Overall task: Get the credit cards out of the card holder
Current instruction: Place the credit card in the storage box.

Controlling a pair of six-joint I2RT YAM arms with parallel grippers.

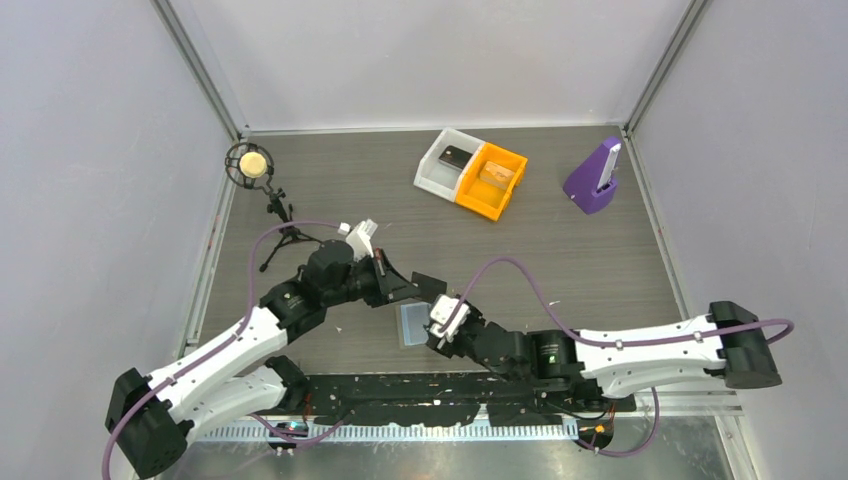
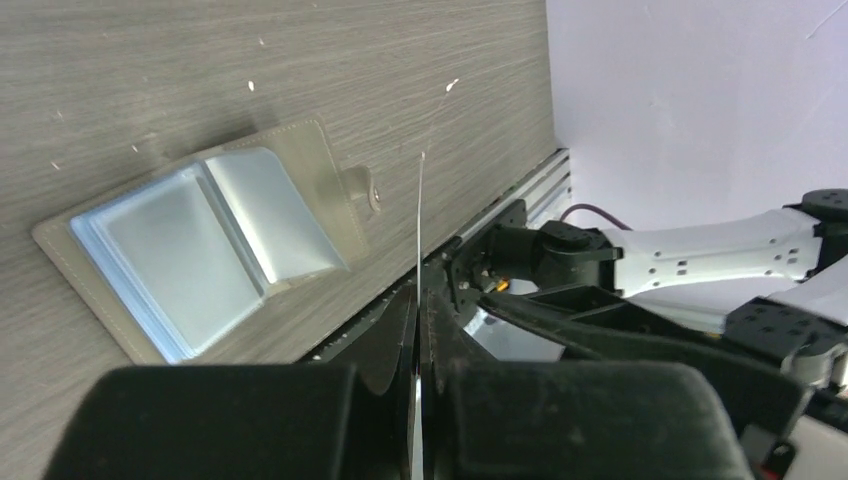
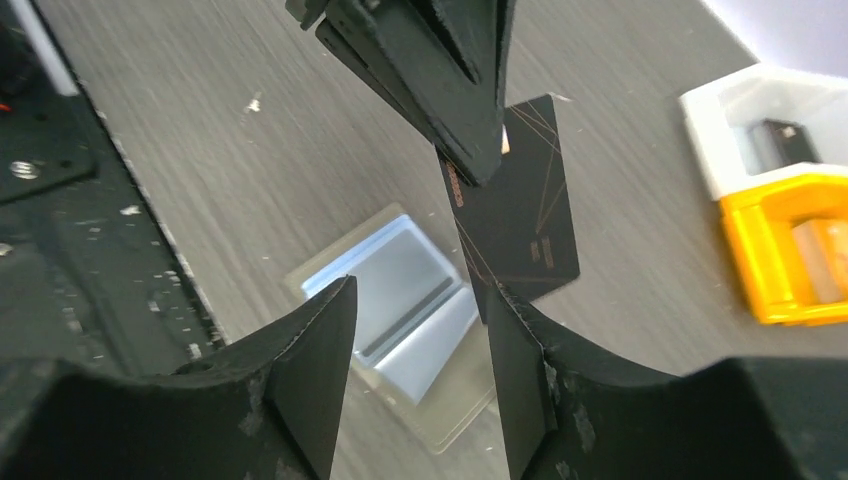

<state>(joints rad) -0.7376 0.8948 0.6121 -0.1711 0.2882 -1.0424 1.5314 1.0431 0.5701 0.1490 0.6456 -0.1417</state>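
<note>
The card holder (image 1: 411, 322) lies open on the table near the front edge, with its light blue inner panels facing up. It also shows in the left wrist view (image 2: 200, 245) and the right wrist view (image 3: 385, 270). My left gripper (image 1: 404, 288) is shut on a black credit card (image 1: 430, 284) and holds it above the table, just behind the holder. The card is edge-on in the left wrist view (image 2: 420, 220) and face-on in the right wrist view (image 3: 520, 210). My right gripper (image 1: 433, 331) is open and empty, its fingers (image 3: 320, 340) hovering over the holder's right side.
A white bin (image 1: 440, 170) and an orange bin (image 1: 492, 190) stand joined at the back centre, each with a small item inside. A purple stand (image 1: 593, 178) is at the back right. A microphone on a tripod (image 1: 250, 165) is at the back left.
</note>
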